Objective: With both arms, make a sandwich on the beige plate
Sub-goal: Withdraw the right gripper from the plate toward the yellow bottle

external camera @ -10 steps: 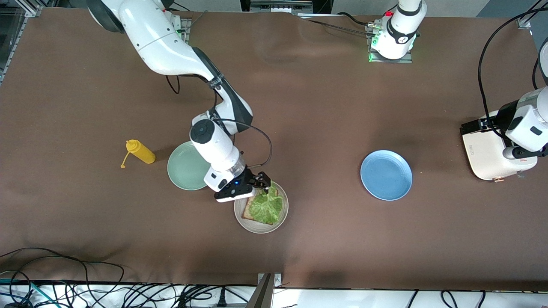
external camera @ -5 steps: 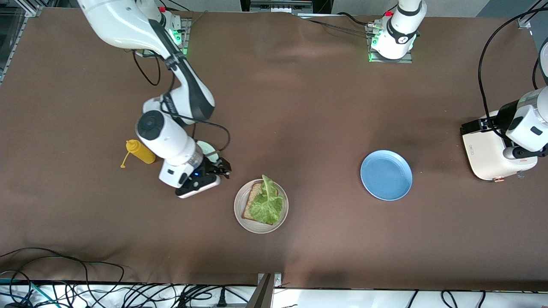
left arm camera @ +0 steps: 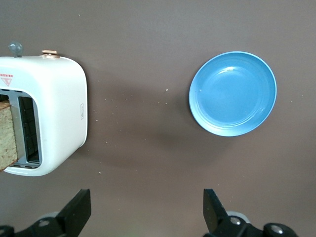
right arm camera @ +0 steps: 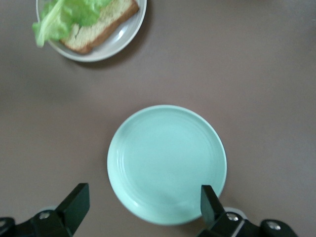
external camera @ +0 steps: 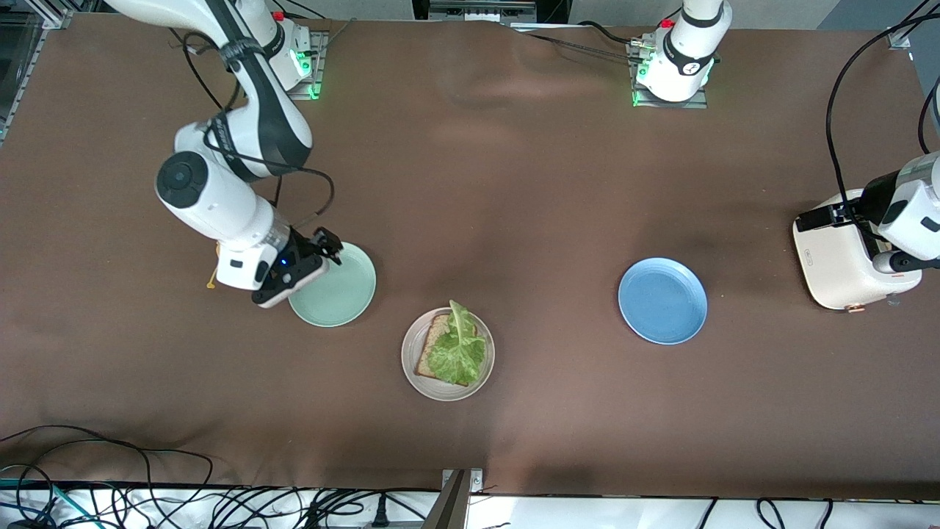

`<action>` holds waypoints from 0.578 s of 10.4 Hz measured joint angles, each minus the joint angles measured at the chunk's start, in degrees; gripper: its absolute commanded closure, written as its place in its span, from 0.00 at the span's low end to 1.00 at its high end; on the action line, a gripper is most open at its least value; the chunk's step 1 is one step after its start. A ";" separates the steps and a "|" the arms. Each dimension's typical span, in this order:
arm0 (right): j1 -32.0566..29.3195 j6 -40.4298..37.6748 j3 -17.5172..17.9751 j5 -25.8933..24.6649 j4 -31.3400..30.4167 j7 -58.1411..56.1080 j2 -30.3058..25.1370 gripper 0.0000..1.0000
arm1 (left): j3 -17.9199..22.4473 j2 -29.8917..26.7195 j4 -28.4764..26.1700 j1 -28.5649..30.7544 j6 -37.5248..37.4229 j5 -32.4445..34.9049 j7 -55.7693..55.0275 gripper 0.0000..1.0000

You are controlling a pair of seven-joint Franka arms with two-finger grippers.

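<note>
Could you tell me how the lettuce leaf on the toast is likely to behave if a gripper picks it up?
The lettuce leaf looks thin and ruffled, so it would probably flop and droop. It lies loose on the toast slice, overhanging it, so it likely weighs little and may slide or tear if pinched hard.

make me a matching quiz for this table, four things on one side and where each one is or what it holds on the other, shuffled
Things:
1. beige plate
2. blue plate
3. toaster
4. right end effector

Descriptions:
A. bare, between the beige plate and the toaster
B. open, over the green plate's edge
C. holds toast and lettuce
D. holds a bread slice in its slot

Pairs: 1-C, 2-A, 3-D, 4-B
</note>
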 measured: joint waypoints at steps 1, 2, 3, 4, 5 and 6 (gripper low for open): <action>-1.41 -1.72 0.01 0.00 -2.10 -4.61 -2.79 0.00 | 0.25 -0.07 0.04 0.01 0.00 0.00 0.02 0.00; -3.07 -2.52 0.01 0.00 -4.15 -9.68 -5.36 0.00 | 0.42 -0.19 0.06 0.09 0.00 0.00 0.03 0.00; -5.18 -3.54 -0.05 0.00 -6.29 -15.62 -8.02 0.00 | 0.52 -0.30 0.09 0.34 0.00 0.00 0.10 0.00; -7.05 -5.89 -0.42 0.01 -7.67 -21.19 -10.07 0.00 | 0.61 -0.32 0.10 0.71 0.00 0.00 0.36 0.00; -8.36 -8.94 -1.92 0.03 -8.43 -27.96 -11.88 0.00 | 0.66 -0.33 0.10 0.99 0.00 0.00 0.64 0.00; -9.29 -11.60 -3.93 0.07 -8.75 -35.40 -13.31 0.00 | 0.65 -0.34 0.11 1.08 0.00 0.00 0.81 0.00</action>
